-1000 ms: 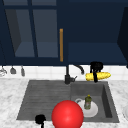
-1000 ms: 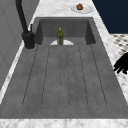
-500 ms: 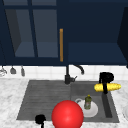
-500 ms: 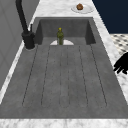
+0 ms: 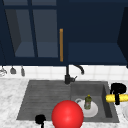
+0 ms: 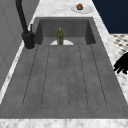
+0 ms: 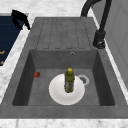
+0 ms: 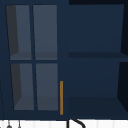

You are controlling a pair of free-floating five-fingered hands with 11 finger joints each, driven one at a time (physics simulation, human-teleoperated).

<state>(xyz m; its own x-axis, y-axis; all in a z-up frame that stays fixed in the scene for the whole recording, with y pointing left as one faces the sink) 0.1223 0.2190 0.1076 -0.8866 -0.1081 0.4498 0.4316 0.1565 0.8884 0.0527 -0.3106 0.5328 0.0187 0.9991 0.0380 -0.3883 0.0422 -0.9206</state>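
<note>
In the front view, a yellow banana point(image 5: 113, 98) is gripped by the right hand point(image 5: 118, 90), fingers curled round it, just right of the sink point(image 5: 45, 92); it is judged light, soft and easily bruised, best held round its middle. The left hand point(image 5: 40, 119) is seen at the sink's front edge, its fingers not discernible. In the left side view, a hand point(image 6: 122, 63) hangs beside the sink's front rim; in the right side view, a green bottle point(image 7: 69, 80) stands on a white plate point(image 7: 57, 95) in the sink.
</note>
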